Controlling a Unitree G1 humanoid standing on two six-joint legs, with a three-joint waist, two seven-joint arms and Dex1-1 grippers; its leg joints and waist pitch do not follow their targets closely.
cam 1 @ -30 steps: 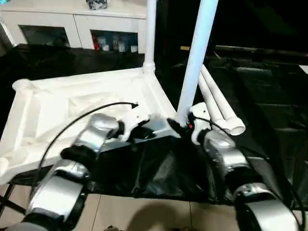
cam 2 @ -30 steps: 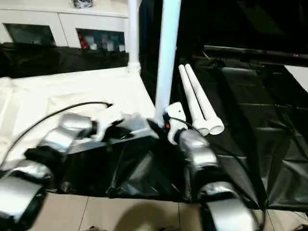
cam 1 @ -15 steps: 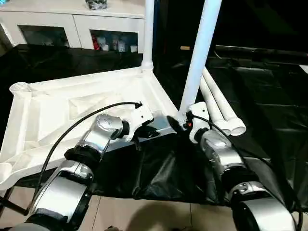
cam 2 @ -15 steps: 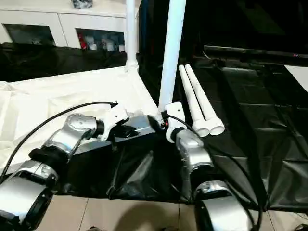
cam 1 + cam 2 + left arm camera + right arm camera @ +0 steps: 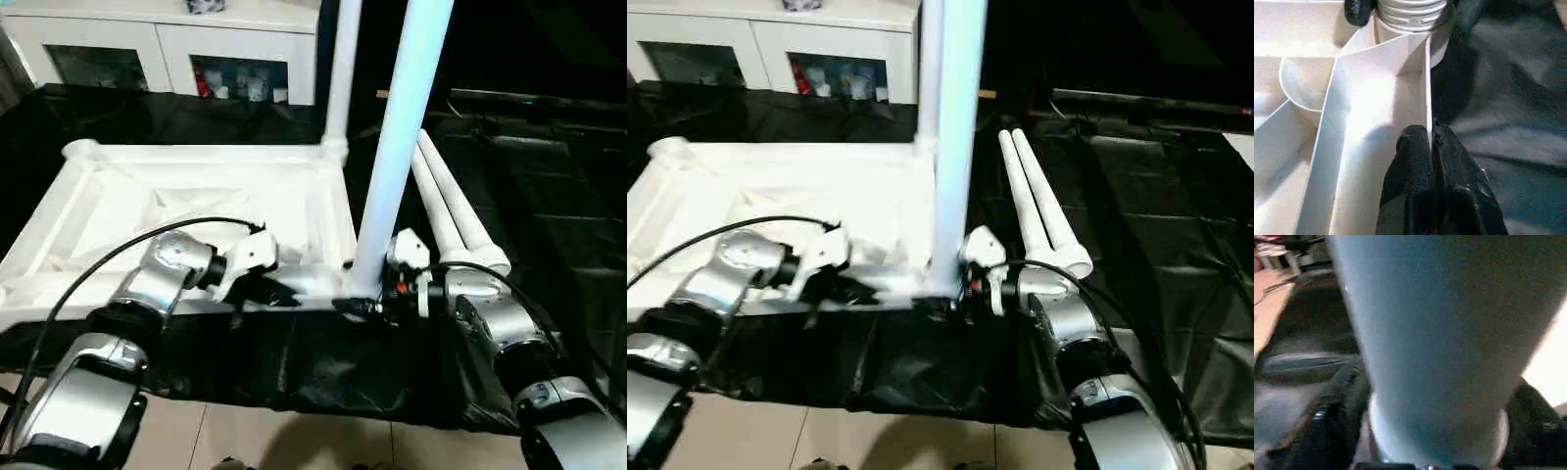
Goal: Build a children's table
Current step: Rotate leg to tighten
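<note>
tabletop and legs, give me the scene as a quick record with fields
tabletop: upside down on black sheet
legs standing: far corner leg; near corner leg
legs loose: two spare legs lying side by side on the sheet
left gripper: shut on the tabletop's rim
right gripper: around the near corner leg's base
background: white cabinet

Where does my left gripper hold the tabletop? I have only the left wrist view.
Observer: The left gripper pinches the near rim of the tabletop, close to the corner nearest the right arm.
Operator: Is a leg in that corner?
Observer: Yes, a tube leg stands upright in the socket, and the right gripper is around its base.
Operator: How many legs remain?
Observer: Two spare legs lie side by side on the black sheet; another leg already stands at the far corner.
</note>
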